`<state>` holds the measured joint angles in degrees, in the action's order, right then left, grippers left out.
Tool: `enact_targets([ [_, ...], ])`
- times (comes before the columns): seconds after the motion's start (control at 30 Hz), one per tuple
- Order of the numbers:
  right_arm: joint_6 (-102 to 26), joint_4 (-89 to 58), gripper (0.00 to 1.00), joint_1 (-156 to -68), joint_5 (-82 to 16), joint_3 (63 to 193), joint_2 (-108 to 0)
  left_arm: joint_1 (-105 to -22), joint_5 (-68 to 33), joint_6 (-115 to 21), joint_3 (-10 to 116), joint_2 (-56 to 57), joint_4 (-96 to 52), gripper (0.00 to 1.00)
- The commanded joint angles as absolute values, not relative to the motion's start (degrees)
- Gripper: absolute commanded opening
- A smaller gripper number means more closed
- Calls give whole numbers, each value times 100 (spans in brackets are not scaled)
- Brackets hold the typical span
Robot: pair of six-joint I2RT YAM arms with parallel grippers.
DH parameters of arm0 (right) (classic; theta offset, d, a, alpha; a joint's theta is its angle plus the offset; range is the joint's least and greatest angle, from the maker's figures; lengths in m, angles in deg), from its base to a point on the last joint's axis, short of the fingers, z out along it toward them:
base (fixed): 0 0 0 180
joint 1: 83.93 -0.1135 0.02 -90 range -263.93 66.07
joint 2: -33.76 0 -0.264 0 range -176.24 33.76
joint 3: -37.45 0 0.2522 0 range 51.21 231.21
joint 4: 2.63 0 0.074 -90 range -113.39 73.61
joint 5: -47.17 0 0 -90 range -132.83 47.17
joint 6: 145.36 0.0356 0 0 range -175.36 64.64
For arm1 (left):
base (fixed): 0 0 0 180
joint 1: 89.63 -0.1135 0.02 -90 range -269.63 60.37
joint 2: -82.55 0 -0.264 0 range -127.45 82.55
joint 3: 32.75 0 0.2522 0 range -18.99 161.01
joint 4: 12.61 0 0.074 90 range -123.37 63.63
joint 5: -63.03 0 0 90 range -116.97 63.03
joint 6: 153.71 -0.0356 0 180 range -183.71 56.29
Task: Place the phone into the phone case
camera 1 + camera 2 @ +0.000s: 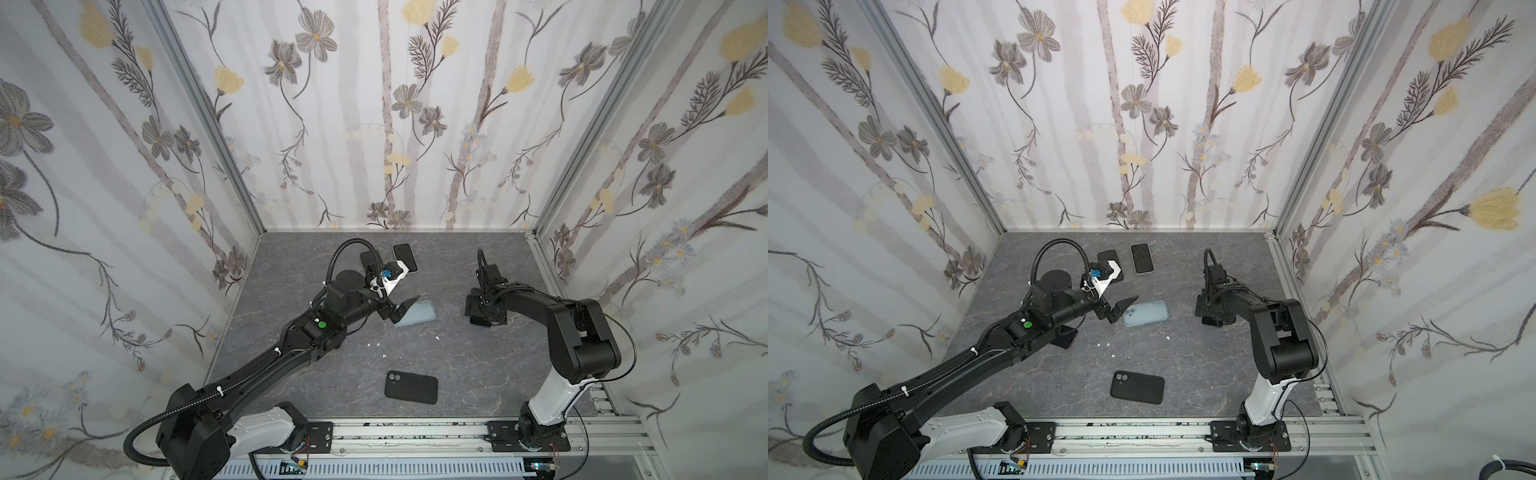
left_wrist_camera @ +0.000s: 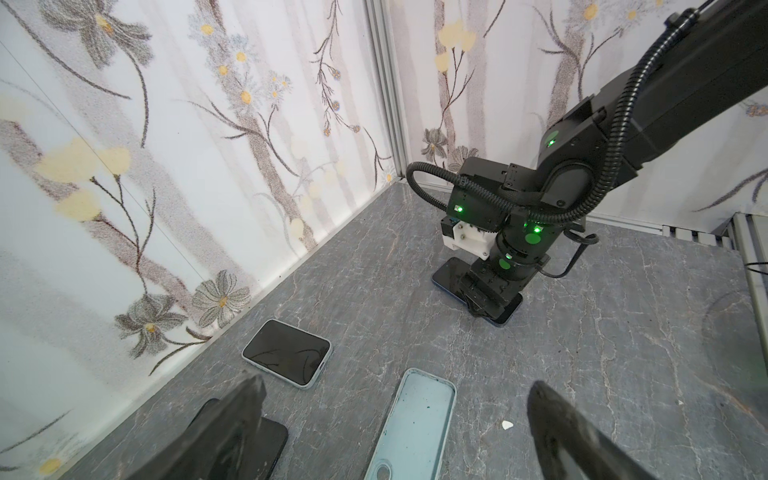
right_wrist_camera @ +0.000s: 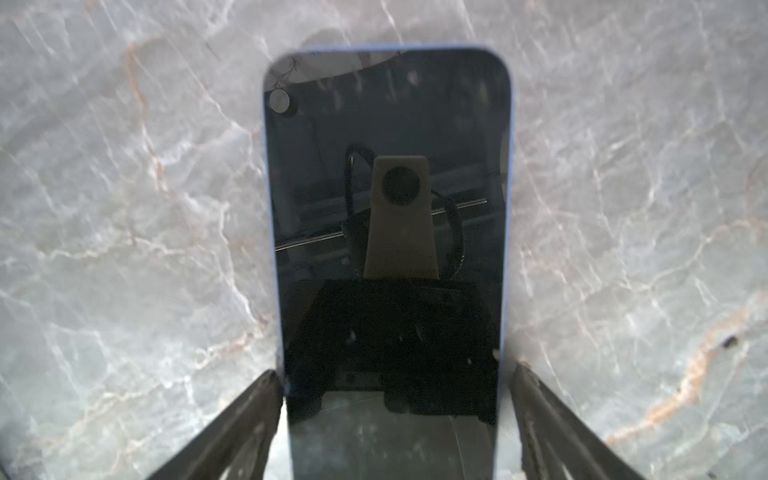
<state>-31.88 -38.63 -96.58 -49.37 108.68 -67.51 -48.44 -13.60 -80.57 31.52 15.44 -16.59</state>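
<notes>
The phone (image 3: 390, 208) is not yet cased. It is seen flat on the surface (image 3: 124, 208), straddled by the right tool (image 3: 395, 374), whose jaws are set apart along its long edges, not clamped. The empty pale-blue case (image 1: 1148, 312) is found nearby, at the wide-spread left tool (image 2: 397, 386). Grasping, carrying and seating are judged outstanding.

I see a black-screened, blue-edged phone (image 3: 386, 208) on the grey, white-veined table (image 3: 124, 208), a pale-blue phone case (image 1: 419, 313) at my twelve o'clock.
</notes>
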Motion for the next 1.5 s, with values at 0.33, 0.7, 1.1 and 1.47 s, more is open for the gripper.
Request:
enact_targets([
  [0.33, -3337, -4030, 66, -9589, -4736, 10834, -6922, -4842, -1776, -7863, 3499, 1405, -1956, 100],
  [0.7, -3614, -3600, 55, -9630, -4574, 10325, -6178, -4841, -2179, -7782, 3597, 1295, -2042, 100],
  [1.1, -3809, -2907, 43, -9841, -4842, 9715, -5462, -4851, -2572, -7631, 3647, 1162, -2052, 100],
  [1.47, -4062, -2530, 43, -10222, -5159, 9531, -4856, -4884, -2779, -7225, 4028, 828, -2444, 100],
])
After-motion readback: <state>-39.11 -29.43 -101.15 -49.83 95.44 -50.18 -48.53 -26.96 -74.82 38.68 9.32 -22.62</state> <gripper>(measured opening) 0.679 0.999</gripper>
